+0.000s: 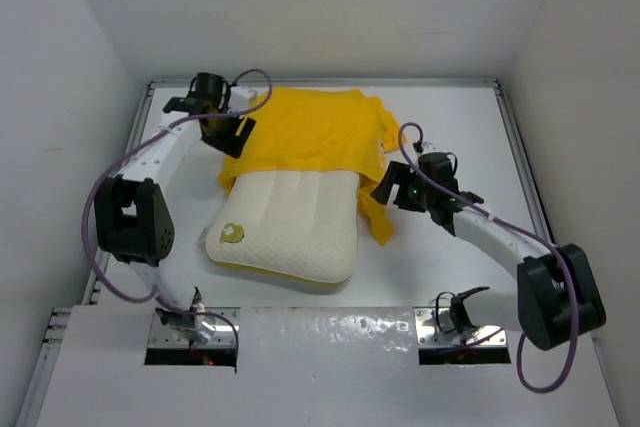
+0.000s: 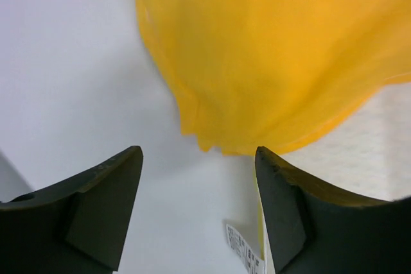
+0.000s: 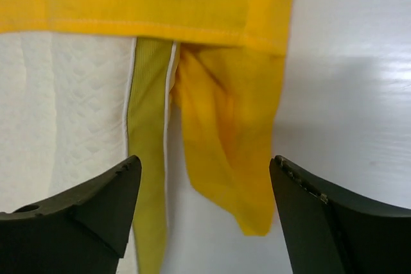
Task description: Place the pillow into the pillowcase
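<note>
The cream-white pillow (image 1: 285,227) lies in the middle of the table, its far end tucked under the bright yellow pillowcase (image 1: 310,132), which is bunched behind it. My left gripper (image 1: 233,140) hovers at the case's left edge, open and empty. In the left wrist view the left gripper (image 2: 199,158) has white table between its fingers, with the pillowcase (image 2: 276,56) just ahead. My right gripper (image 1: 387,187) is at the pillow's right side. In the right wrist view the right gripper (image 3: 205,165) is open above a hanging flap of pillowcase (image 3: 225,139), beside the pillow (image 3: 70,107) and its yellowish side seam (image 3: 148,158).
The white table (image 1: 450,137) is boxed in by white walls at the left, back and right. A small printed label (image 2: 244,248) sticks out at the pillow's edge, near my left gripper's right finger. Purple cables loop along both arms.
</note>
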Motion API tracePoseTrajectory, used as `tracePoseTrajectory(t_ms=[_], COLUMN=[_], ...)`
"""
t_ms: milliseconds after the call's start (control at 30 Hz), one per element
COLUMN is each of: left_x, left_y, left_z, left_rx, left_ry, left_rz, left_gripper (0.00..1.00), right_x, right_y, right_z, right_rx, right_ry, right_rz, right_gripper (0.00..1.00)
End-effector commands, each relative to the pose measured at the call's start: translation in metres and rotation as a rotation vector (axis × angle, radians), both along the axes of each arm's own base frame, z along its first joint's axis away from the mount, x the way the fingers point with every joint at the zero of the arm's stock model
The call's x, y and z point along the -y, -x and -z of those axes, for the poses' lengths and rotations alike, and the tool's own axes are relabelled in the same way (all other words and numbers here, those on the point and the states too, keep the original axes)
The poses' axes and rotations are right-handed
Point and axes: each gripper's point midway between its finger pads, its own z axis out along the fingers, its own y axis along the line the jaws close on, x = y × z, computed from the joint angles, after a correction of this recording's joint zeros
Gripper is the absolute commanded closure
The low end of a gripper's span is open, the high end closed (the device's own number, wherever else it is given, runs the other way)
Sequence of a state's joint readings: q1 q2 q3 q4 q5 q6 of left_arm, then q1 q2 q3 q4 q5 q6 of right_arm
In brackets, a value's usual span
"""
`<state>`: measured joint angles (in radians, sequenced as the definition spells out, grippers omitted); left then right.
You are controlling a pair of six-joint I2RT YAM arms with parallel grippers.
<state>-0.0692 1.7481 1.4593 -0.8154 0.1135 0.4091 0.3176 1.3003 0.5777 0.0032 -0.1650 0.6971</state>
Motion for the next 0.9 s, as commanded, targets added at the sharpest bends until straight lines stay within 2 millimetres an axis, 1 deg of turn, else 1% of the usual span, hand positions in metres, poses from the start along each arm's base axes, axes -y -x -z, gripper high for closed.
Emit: tracePoseTrajectory(t_ms=[0, 33, 67, 100, 133, 167, 200, 233, 300, 333, 367, 400, 433, 467, 500, 533, 567, 600, 633, 667, 700, 767, 800, 867], left_x=[0.040, 0.077, 0.099, 0.120, 0.137, 0.170, 0.184, 0.202, 0.215, 0.225, 0.227, 0.232, 0.231, 0.226, 0.224, 0.221, 0.219, 0.221, 0.222, 0.223, 0.228, 0.233, 0.237, 0.243], left_y=[-0.026, -0.018, -0.013, -0.010, -0.007, 0.007, 0.013, 0.025, 0.042, 0.052, 0.061, 0.073, 0.081, 0.091, 0.099, 0.113, 0.124, 0.134, 0.141, 0.148, 0.164, 0.181, 0.194, 0.206], left_z=[-0.110, -0.123, -0.125, -0.124, -0.110, -0.102, -0.083, -0.074, -0.061, -0.059, -0.057, -0.057, -0.069, -0.057, -0.055, -0.049, -0.042, -0.032, -0.025, -0.019, -0.008, 0.000, 0.007, 0.013], left_rx=[0.371, 0.424, 0.445, 0.462, 0.439, 0.428, 0.377, 0.349, 0.277, 0.252, 0.230, 0.208, 0.239, 0.225, 0.231, 0.230, 0.198, 0.170, 0.149, 0.135, 0.112, 0.091, 0.079, 0.070], left_ry=[-0.116, -0.113, -0.114, -0.122, -0.166, -0.173, -0.184, -0.169, -0.135, -0.087, -0.069, -0.019, 0.005, -0.005, 0.001, -0.019, -0.016, -0.032, -0.046, -0.063, -0.098, -0.134, -0.162, -0.175], left_rz=[0.101, 0.203, 0.263, 0.313, 0.357, 0.453, 0.492, 0.545, 0.599, 0.640, 0.663, 0.705, 0.723, 0.767, 0.802, 0.869, 0.907, 0.949, 0.977, 1.002, 1.058, 1.118, 1.155, 1.185], left_gripper=[0.30, 0.30, 0.31, 0.34, 0.37, 0.42, 0.43, 0.43, 0.38, 0.36, 0.31, 0.30, 0.25, 0.23, 0.21, 0.19, 0.11, 0.01, 0.00, 0.00, 0.00, 0.00, 0.00, 0.00], right_x=[0.035, 0.035, 0.032, 0.029, 0.024, 0.021, 0.017, 0.016, 0.017, 0.018, 0.018, 0.016, 0.014, 0.010, 0.007, 0.006, 0.004, 0.003, 0.004, 0.006, 0.009, 0.009, 0.009, 0.010], right_y=[-0.014, -0.012, -0.012, -0.018, -0.021, -0.026, -0.035, -0.040, -0.051, -0.061, -0.064, -0.070, -0.070, -0.075, -0.075, -0.077, -0.082, -0.084, -0.087, -0.092, -0.093, -0.097, -0.097, -0.100], right_z=[-0.027, -0.028, -0.031, -0.040, -0.045, -0.051, -0.056, -0.058, -0.055, -0.048, -0.042, -0.042, -0.023, -0.021, -0.014, -0.003, -0.002, 0.000, 0.007, 0.008, 0.017, 0.021, 0.025, 0.032], right_rx=[0.132, 0.144, 0.163, 0.207, 0.228, 0.253, 0.265, 0.273, 0.286, 0.267, 0.266, 0.266, 0.225, 0.243, 0.240, 0.229, 0.248, 0.252, 0.243, 0.246, 0.226, 0.216, 0.203, 0.193], right_ry=[0.190, 0.180, 0.163, 0.139, 0.117, 0.114, 0.119, 0.139, 0.189, 0.216, 0.254, 0.264, 0.278, 0.281, 0.276, 0.276, 0.270, 0.273, 0.287, 0.307, 0.328, 0.348, 0.356, 0.361], right_rz=[0.067, 0.065, 0.056, 0.061, 0.045, 0.034, 0.013, -0.002, -0.034, -0.041, -0.074, -0.091, -0.124, -0.150, -0.164, -0.172, -0.169, -0.168, -0.173, -0.161, -0.162, -0.182, -0.186, -0.174], right_gripper=[0.20, 0.25, 0.34, 0.67, 0.80, 0.86, 0.89, 0.87, 0.83, 0.75, 0.69, 0.62, 0.53, 0.48, 0.45, 0.39, 0.36, 0.32, 0.28, 0.26, 0.25, 0.24, 0.24, 0.24])
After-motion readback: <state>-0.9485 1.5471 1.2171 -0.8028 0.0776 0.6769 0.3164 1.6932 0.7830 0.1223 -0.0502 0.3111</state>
